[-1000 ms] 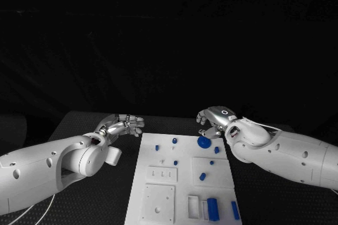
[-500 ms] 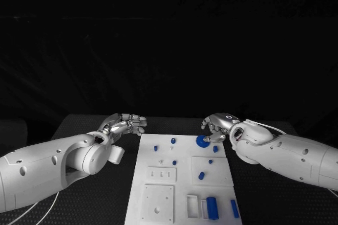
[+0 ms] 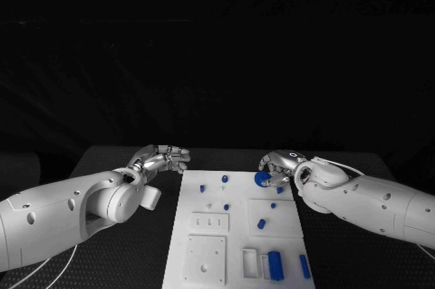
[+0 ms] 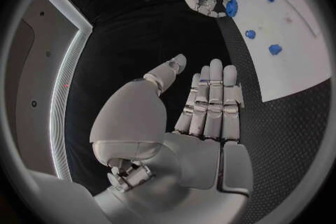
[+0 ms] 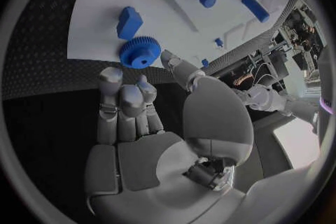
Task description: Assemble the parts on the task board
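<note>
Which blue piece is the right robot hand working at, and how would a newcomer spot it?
Find the white board mid-table and go to its far right corner. There, at the right robot hand, sits the blue gear. It is the only round, toothed piece with a centre hole.

The task board lies in the middle of the bench, long axis running away from the robot. The gear sits at the board's far right corner. The right robot hand is at that corner, fingertips beside the gear. The left robot hand is over the bench off the board's far left corner, apart from the board. Two rectangular plates lie on the board's near left half. Blue parts lie beside open trays at its near right edge.
</note>
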